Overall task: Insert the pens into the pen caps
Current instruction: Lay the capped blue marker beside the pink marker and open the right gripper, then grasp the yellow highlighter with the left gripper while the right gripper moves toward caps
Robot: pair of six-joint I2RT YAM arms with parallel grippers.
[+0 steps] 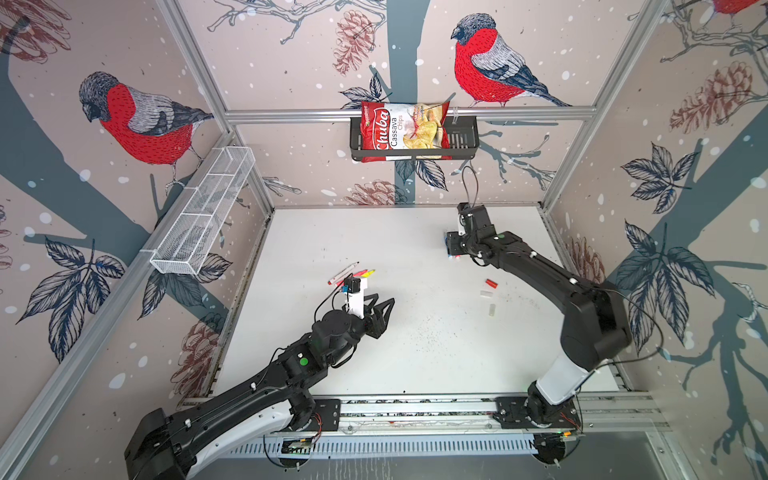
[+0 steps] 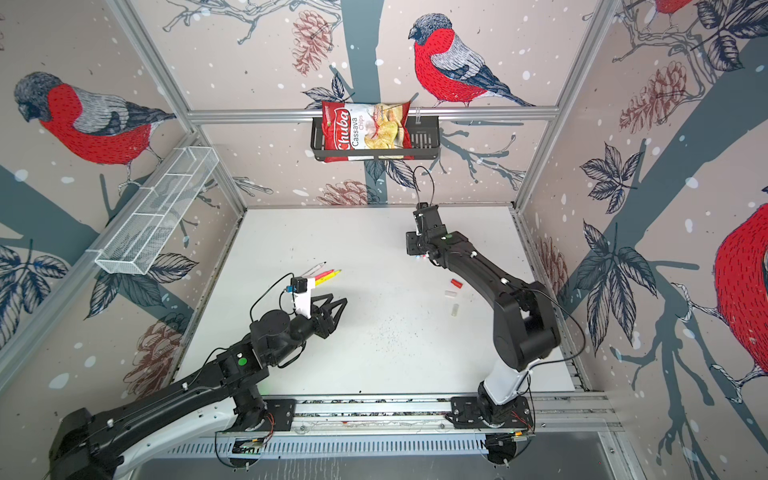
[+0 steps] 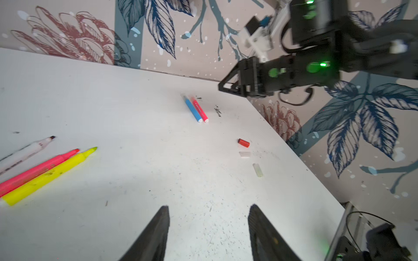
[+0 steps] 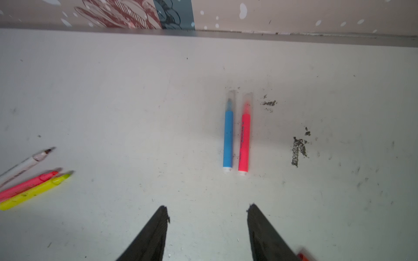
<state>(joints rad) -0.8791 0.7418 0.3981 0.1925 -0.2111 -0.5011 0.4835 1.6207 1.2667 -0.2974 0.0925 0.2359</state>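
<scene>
right wrist: blue pen (image 4: 228, 137) faces wall (image 4: 294, 13)

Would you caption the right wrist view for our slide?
Open right gripper facing capped blue pen and pink pen, side by side.

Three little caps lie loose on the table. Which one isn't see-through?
The red cap, at the end of the row nearest the blue pen. The middle cap and the last cap are translucent whitish.
</scene>
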